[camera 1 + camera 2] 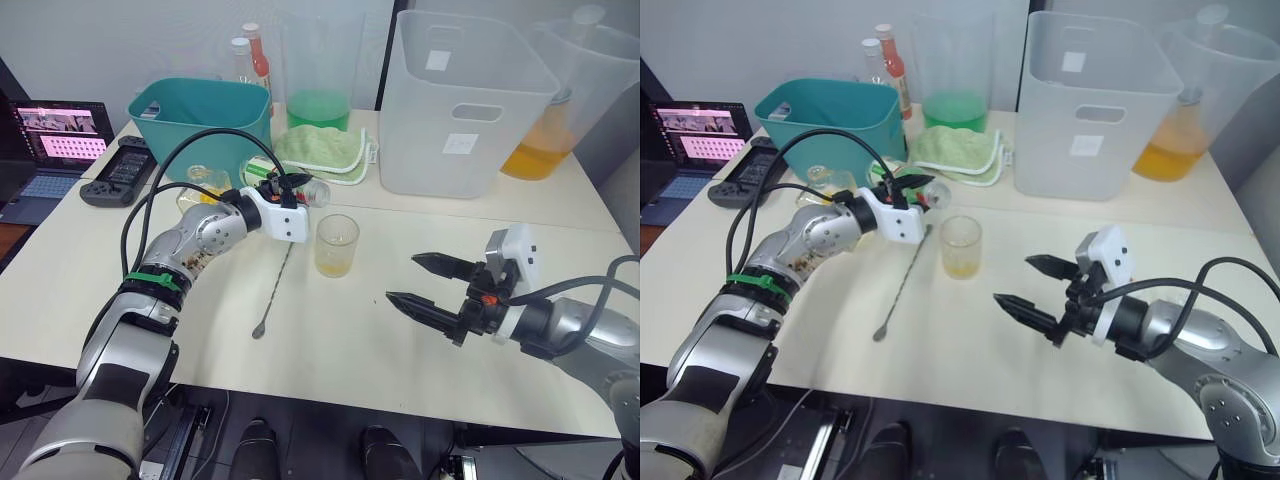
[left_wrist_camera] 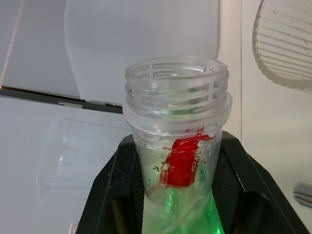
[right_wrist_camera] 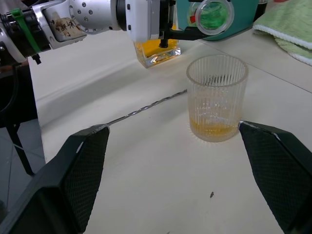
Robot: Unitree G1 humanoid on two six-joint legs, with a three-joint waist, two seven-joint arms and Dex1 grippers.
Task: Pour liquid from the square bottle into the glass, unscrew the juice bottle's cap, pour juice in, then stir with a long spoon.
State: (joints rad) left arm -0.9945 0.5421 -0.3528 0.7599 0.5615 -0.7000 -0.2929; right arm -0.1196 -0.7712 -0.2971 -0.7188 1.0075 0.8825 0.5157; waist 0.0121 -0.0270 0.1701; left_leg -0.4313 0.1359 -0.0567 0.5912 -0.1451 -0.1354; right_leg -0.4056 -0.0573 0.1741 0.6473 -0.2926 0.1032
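Juice bottle [image 1: 300, 190] is clamped in left gripper [image 1: 283, 187], uncapped, tipped toward glass [image 1: 336, 244] just right of it. Thin plastic, light, crushable: body is best gripped gently. Right gripper [image 1: 428, 281] is held wide, empty, right of glass.

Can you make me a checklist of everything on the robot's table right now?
Surface: white table, dry.
Job's things: glass upright, a little yellow liquid inside; juice bottle uncapped, tilted toward glass; long spoon flat on table; square bottle standing behind.
Clutter: teal tub, white bin, green cloth, pitchers, white-capped bottles.
Grippers: left gripper holds juice bottle; right gripper open, empty.
Cables: black cables over left arm.
Surroundings: laptop, controller.
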